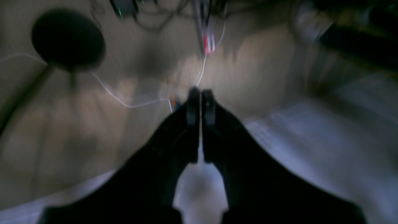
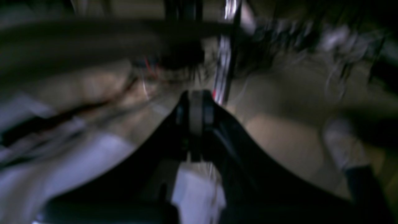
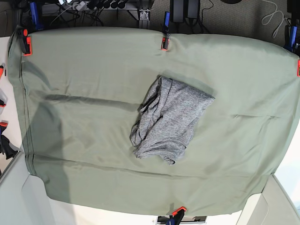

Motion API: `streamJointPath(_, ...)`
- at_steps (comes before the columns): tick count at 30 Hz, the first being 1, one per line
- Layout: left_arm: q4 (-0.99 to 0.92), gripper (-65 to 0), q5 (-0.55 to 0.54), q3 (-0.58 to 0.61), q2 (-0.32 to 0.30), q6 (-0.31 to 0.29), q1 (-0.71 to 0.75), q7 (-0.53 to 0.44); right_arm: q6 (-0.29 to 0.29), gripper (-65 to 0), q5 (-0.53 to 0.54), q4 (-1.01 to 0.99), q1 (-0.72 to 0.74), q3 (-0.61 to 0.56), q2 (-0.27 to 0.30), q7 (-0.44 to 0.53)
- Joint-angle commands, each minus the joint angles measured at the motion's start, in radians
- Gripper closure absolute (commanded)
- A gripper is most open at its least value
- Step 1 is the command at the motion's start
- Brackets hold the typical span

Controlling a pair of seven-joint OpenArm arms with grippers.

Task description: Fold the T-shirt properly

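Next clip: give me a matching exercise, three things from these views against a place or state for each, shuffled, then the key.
Things:
1. T-shirt
2. olive-green cloth
3. left gripper

Places or states:
A. jaws shut, holding nothing
B. spread over the table, clipped along its edges by orange clamps
C. bunched in a rumpled heap near the middle

Pairs: 1-C, 2-B, 3-A

Olive-green cloth (image 3: pixel 93 70) spreads over the tabletop, orange clamps (image 3: pixel 165 43) biting its edge at twelve, six and ten o'clock.
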Motion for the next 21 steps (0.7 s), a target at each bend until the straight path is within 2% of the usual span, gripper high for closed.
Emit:
streamJointPath(1, -0.048, -1.3, 0.036, 0.028, -0.014, 0.042, -0.025, -0.009, -0.009, 0.0, -0.022, -0.039, 0.013, -0.027, 0.007, -0.002)
streamJointPath(4, -0.235, -1.3, 0.125, 0.149, -0.025, 0.168, -0.151, 0.029, -0.064, 0.0, -0.096, -0.225, 0.101, -0.138, 0.007, -0.046)
streamJointPath(7, -0.42, -1.3, 0.169, 0.289, -0.024, 0.213, -0.294, 0.044, -0.12, 0.0, -0.14, -0.431, 0.212, -0.241, 0.004, -0.098)
streamJointPath(12, -0.64, -1.3, 0.159, 0.512, -0.017, 0.341, -0.552, -0.056, -0.118, 0.0, -0.224, -0.712, 0.412, -0.344, -0.007, -0.063)
streamJointPath(16, -0.717, -1.3, 0.114, 0.583, 0.017, 0.365, -0.71, -0.084, -0.116, 0.0, -0.241, -0.78, 0.518, -0.357, -0.012, -0.064)
streamJointPath(21, -0.717, -1.3, 0.101, 0.584, 0.026, 0.364, -0.768, -0.081, -0.116, 0.0, -0.238, -0.777, 0.604, -0.357, -0.01, -0.064)
